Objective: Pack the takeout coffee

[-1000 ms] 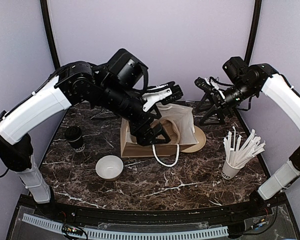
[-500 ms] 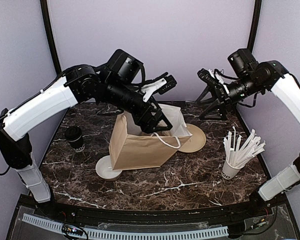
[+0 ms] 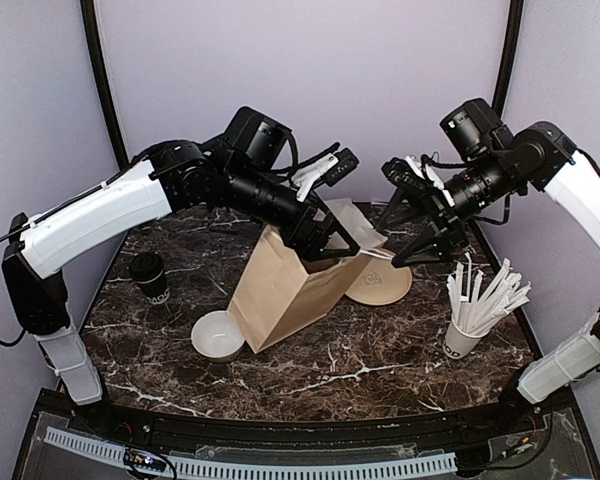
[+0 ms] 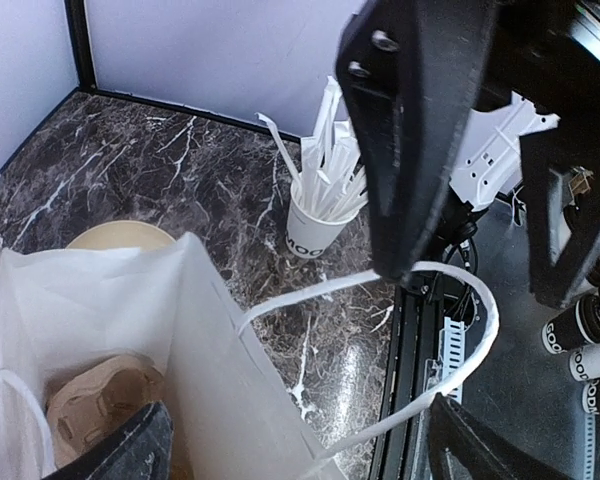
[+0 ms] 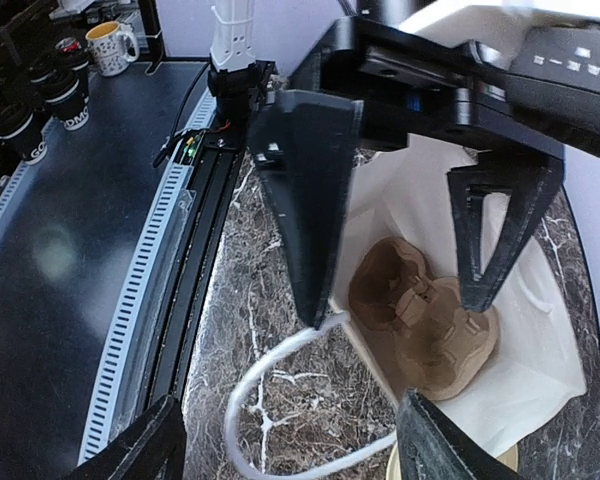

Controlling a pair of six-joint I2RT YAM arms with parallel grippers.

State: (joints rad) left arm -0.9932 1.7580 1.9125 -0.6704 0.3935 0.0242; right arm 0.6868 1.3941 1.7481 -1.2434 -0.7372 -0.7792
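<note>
cup (image 3: 150, 277): upright near desk's left edge, well apart from bag (image 3: 280, 295) | left end effector (image 4: 477, 285): released, fingers wide at bag mouth | right end effector (image 5: 398, 312): released, straddling bag rim | handling: likely light, thin paper wall crushes, may slosh | hold: mid-body, gentle squeeze, upright

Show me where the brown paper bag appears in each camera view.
Top external: the paper bag stands tilted at the centre of the picture.
Left wrist: the bag fills the lower left, with its white inside showing.
Right wrist: the bag is right of centre, its open mouth facing the camera.
Shared landmark: the dark marble table under the bag.
</note>
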